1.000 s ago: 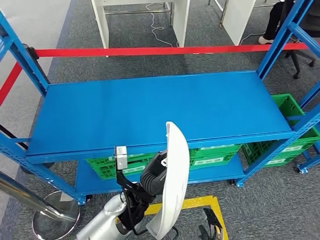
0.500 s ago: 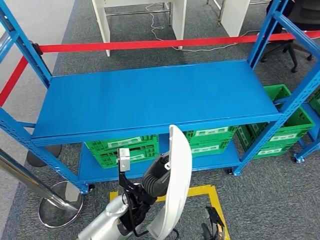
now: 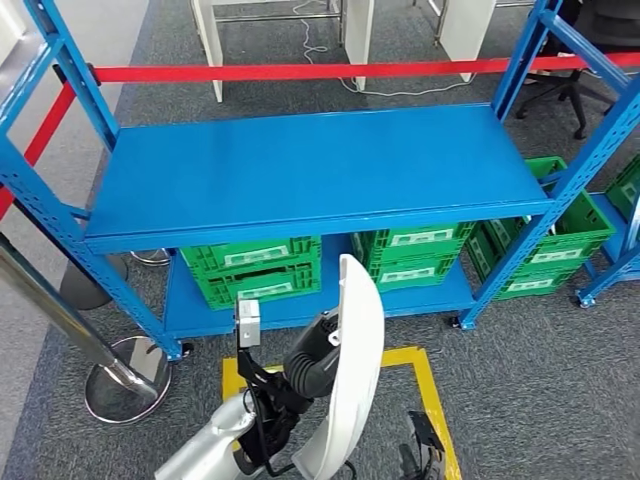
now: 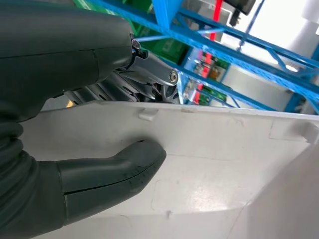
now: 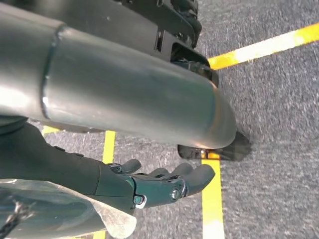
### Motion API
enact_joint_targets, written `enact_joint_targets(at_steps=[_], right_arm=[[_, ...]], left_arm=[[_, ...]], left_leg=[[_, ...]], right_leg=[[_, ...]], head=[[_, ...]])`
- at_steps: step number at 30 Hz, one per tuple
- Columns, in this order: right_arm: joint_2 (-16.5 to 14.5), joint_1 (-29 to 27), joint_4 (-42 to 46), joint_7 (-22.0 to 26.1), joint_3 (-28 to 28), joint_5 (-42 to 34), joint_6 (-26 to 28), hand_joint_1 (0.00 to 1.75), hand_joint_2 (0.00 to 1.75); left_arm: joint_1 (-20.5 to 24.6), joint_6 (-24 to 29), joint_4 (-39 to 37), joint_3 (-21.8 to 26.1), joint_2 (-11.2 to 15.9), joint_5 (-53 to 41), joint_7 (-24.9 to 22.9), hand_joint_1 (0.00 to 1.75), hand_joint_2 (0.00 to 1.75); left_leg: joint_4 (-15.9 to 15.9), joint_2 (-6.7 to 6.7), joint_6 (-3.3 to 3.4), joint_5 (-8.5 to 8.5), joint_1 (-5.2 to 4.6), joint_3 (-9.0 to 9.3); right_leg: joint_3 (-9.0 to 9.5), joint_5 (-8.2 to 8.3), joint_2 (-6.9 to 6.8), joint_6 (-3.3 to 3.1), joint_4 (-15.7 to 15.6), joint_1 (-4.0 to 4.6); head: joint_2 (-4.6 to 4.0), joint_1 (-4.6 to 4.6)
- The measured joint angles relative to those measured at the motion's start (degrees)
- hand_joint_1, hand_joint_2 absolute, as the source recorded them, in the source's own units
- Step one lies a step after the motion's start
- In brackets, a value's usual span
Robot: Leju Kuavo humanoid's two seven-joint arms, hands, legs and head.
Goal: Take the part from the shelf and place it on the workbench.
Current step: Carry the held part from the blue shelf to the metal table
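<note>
One curved white plastic part (image 3: pixel 349 370) stays gripped by the left hand (image 3: pixel 311 362); the blue metal shelf (image 3: pixel 317 170) has receded as the robot backs off, right hand (image 5: pixel 165 184) hanging loosely apart.

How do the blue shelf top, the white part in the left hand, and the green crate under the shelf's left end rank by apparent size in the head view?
1. blue shelf top, by far the largest.
2. white part, gripped by the left hand; it sits nearer the camera, which inflates it.
3. green crate, partly hidden under the shelf; its place against the part is unsure.
</note>
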State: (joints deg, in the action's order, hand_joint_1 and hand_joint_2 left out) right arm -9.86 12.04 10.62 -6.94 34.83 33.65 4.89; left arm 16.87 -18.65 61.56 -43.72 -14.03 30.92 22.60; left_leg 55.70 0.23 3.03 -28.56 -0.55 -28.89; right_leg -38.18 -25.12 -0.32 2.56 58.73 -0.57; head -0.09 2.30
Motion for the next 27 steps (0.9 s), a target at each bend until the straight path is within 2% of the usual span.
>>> enact_joint_targets(at_steps=[2, 3, 4, 5, 6, 7, 8, 9, 10, 11, 12, 13, 14, 15, 16, 18, 19, 20, 21, 22, 24, 25, 26, 27], right_arm=[[-0.1, 0.0, 0.0, 0.0, 0.4, -0.2, 1.0, 0.00, 0.00], [-0.2, 0.0, 0.0, 0.1, 0.6, -0.3, 1.4, 0.00, 0.00], [-0.3, 0.0, 0.0, 0.1, 0.8, -0.6, 1.7, 0.00, 0.00], [-0.4, 0.0, 0.0, 0.2, 1.1, -0.8, 2.0, 0.00, 0.00], [-0.5, 0.0, 0.0, 0.4, 1.3, -1.1, 2.3, 0.00, 0.00], [-0.6, 0.0, 0.0, 0.5, 1.6, -1.2, 2.7, 0.00, 0.00], [-0.8, 0.1, 0.0, 0.6, 1.9, -1.3, 3.1, 0.00, 0.00], [-1.0, 0.2, 0.0, 0.7, 2.1, -1.4, 3.4, 0.00, 0.00], [-1.3, 0.4, 0.0, 0.8, 2.3, -1.5, 3.7, 0.00, 0.00], [-1.5, 0.5, 0.0, 0.8, 2.4, -1.6, 3.9, 0.00, 0.00], [-1.7, 0.6, 0.0, 0.8, 2.5, -1.8, 4.0, 0.00, 0.00], [-2.0, 0.5, 0.0, 0.8, 2.6, -1.9, 4.1, 0.00, 0.00], [-2.1, 0.4, 0.0, 0.8, 2.8, -2.0, 4.1, 0.00, 0.00], [-2.3, 0.2, 0.0, 0.8, 3.0, -2.0, 4.2, 0.00, 0.00], [-2.3, 0.1, 0.0, 0.8, 3.1, -2.0, 4.2, 0.00, 0.00], [-2.5, 0.1, 0.0, 0.8, 3.3, -2.0, 4.4, 0.00, 0.00], [-2.5, 0.0, 0.0, 0.8, 3.4, -2.0, 4.4, 0.00, 0.00], [-2.5, -0.1, 0.0, 0.8, 3.5, -2.0, 4.4, 0.00, 0.00], [-2.5, -0.1, 0.0, 0.8, 3.6, -2.0, 4.4, 0.00, 0.00], [-2.5, -0.2, 0.0, 0.8, 3.6, -2.0, 4.4, 0.00, 0.00], [-2.8, -0.1, 0.0, 0.8, 3.7, -2.0, 4.4, 0.00, 0.00], [-3.0, 0.0, 0.0, 0.8, 3.8, -2.0, 4.4, 0.00, 0.00], [-3.1, 0.1, 0.0, 0.8, 3.8, -2.0, 4.4, 0.00, 0.00], [-3.2, 0.1, 0.0, 0.8, 3.8, -2.0, 4.4, 0.00, 0.00]], left_arm=[[0.1, -0.2, -0.2, -0.4, -0.1, 0.2, -0.2, 1.75, 1.75], [0.2, -0.3, -0.3, -0.6, -0.1, 0.4, -0.3, 1.75, 1.75], [0.3, -0.4, -0.5, -0.9, -0.1, 0.6, -0.6, 1.75, 1.75], [0.4, -0.5, -0.8, -1.1, -0.2, 0.8, -0.8, 1.75, 1.75], [0.5, -0.5, -1.1, -1.3, -0.2, 1.1, -0.9, 1.75, 1.75], [0.5, -0.5, -1.3, -1.4, -0.2, 1.4, -1.0, 1.75, 1.75], [0.6, -0.5, -1.6, -1.4, -0.3, 1.6, -1.1, 1.75, 1.75], [0.7, -0.5, -1.7, -1.5, -0.3, 1.7, -1.2, 1.75, 1.75], [0.8, -0.6, -1.8, -1.7, -0.4, 1.7, -1.2, 1.75, 1.75], [0.9, -0.6, -1.9, -1.9, -0.4, 1.6, -1.2, 1.75, 1.75], [1.0, -0.7, -2.0, -2.1, -0.4, 1.4, -1.3, 1.75, 1.75], [1.1, -0.8, -2.1, -2.4, -0.4, 1.3, -1.3, 1.75, 1.75], [1.2, -0.8, -2.2, -2.6, -0.4, 1.2, -1.3, 1.75, 1.75], [1.3, -0.8, -2.3, -2.7, -0.4, 1.1, -1.3, 1.75, 1.75], [1.3, -0.8, -2.4, -2.8, -0.4, 1.1, -1.3, 1.75, 1.75], [1.3, -0.8, -2.5, -2.8, -0.4, 1.1, -1.3, 1.75, 1.75], [1.4, -0.8, -2.6, -2.8, -0.4, 1.1, -1.3, 1.75, 1.75], [1.4, -0.8, -2.7, -2.9, -0.4, 1.1, -1.3, 1.75, 1.75], [1.4, -0.8, -2.7, -2.9, -0.4, 1.1, -1.3, 1.75, 1.75], [1.4, -0.8, -2.8, -2.9, -0.4, 1.1, -1.3, 1.75, 1.75], [1.4, -0.9, -2.8, -2.9, -0.4, 1.1, -1.3, 1.75, 1.75], [1.4, -0.9, -2.8, -2.9, -0.4, 1.1, -1.3, 1.75, 1.75], [1.4, -0.9, -2.9, -2.9, -0.4, 1.1, -1.4, 1.75, 1.75], [1.5, -0.9, -2.9, -3.0, -0.5, 1.1, -1.4, 1.75, 1.75]], left_leg=[[-0.1, 0.10, 0.47, 1.55, 0.12, -1.85], [-0.1, 0.18, 0.52, 2.22, 0.12, -2.85], [0.0, 0.36, 0.48, 2.87, 0.11, -3.84], [0.0, 0.65, 0.40, 3.47, 0.12, -4.78], [0.1, 1.05, 0.26, 3.99, 0.16, -5.65], [0.3, 1.48, 0.05, 4.46, 0.21, -6.37], [0.6, 1.87, -0.21, 4.81, 0.15, -6.92], [1.1, 2.32, -0.48, 5.04, 0.07, -7.34], [1.5, 2.83, -0.78, 5.25, -0.04, -7.61], [1.9, 3.38, -1.07, 5.48, -0.14, -7.83], [2.1, 4.01, -1.36, 5.71, -0.13, -7.97], [2.3, 4.37, -1.69, 5.81, -0.06, -8.13], [2.7, 4.05, -2.06, 5.25, 0.09, -8.36], [4.1, 3.25, -2.40, 3.83, 0.24, -8.84], [6.7, 2.17, -2.72, 1.68, 0.38, -9.73], [14.5, 0.61, -3.02, -2.90, 0.50, -12.20], [17.6, 0.40, -2.97, -4.03, 0.49, -13.07], [18.9, 0.30, -2.78, -4.00, 0.45, -13.14], [17.8, 0.12, -2.42, -2.87, 0.39, -12.21], [14.7, -0.41, -1.86, -0.96, 0.30, -10.38], [7.5, -2.90, -0.37, 1.92, 0.27, -6.53], [5.1, -4.00, 0.10, 2.54, 0.25, -5.34], [4.1, -4.62, 0.35, 2.55, 0.20, -4.84], [3.7, -4.43, 0.30, 2.67, 0.10, -4.67]], right_leg=[[-1.92, -6.10, 0.19, 0.49, 6.3, -0.11], [-2.64, -8.32, 0.20, 0.75, 10.2, -0.15], [-2.97, -8.88, 0.20, 0.97, 13.4, -0.19], [-2.69, -7.81, 0.18, 1.17, 15.3, -0.24], [-1.63, -5.72, 0.06, 1.35, 15.4, -0.32], [0.41, -3.66, -0.37, 1.55, 13.5, -0.45], [3.44, -2.78, -1.36, 1.72, 9.9, -0.56], [6.92, -3.26, -2.37, 1.73, 5.4, -0.52], [9.68, -4.56, -3.12, 1.45, 1.1, -0.48], [11.39, -5.92, -3.37, 0.99, -1.8, -0.35], [11.92, -6.72, -2.95, 0.38, -3.3, -0.23], [11.59, -6.85, -2.39, -0.28, -3.6, -0.29], [11.44, -6.58, -1.87, -0.84, -3.5, -0.31], [11.27, -6.17, -1.44, -1.38, -3.6, -0.37], [11.05, -5.71, -0.96, -1.84, -3.5, -0.40], [10.29, -4.94, 0.12, -2.31, -3.4, -0.23], [9.88, -4.70, 0.72, -2.39, -3.2, -0.10], [9.54, -4.55, 1.36, -2.41, -3.1, 0.07], [9.30, -4.48, 2.04, -2.42, -2.9, 0.26], [9.17, -4.46, 2.75, -2.42, -2.7, 0.47], [8.91, -4.45, 4.09, -2.37, -2.4, 0.64], [8.70, -4.34, 4.69, -2.15, -2.4, 0.52], [8.43, -4.19, 5.27, -1.88, -2.4, 0.26], [8.20, -3.99, 5.84, -1.53, -2.5, 0.06]], head=[[0.00, 0.12], [0.00, 0.19], [0.00, 0.25], [0.00, 0.26], [0.00, 0.27], [0.00, 0.26], [0.00, 0.32], [0.00, 0.39], [0.00, 0.45], [0.00, 0.50], [0.00, 0.45], [0.00, 0.43], [0.00, 0.36], [0.00, 0.29], [0.00, 0.21], [0.00, 0.08], [0.00, 0.04], [0.00, 0.04], [0.00, 0.04], [0.00, 0.04], [0.00, 0.25], [0.00, 0.32], [0.00, 0.25], [0.00, 0.17]])
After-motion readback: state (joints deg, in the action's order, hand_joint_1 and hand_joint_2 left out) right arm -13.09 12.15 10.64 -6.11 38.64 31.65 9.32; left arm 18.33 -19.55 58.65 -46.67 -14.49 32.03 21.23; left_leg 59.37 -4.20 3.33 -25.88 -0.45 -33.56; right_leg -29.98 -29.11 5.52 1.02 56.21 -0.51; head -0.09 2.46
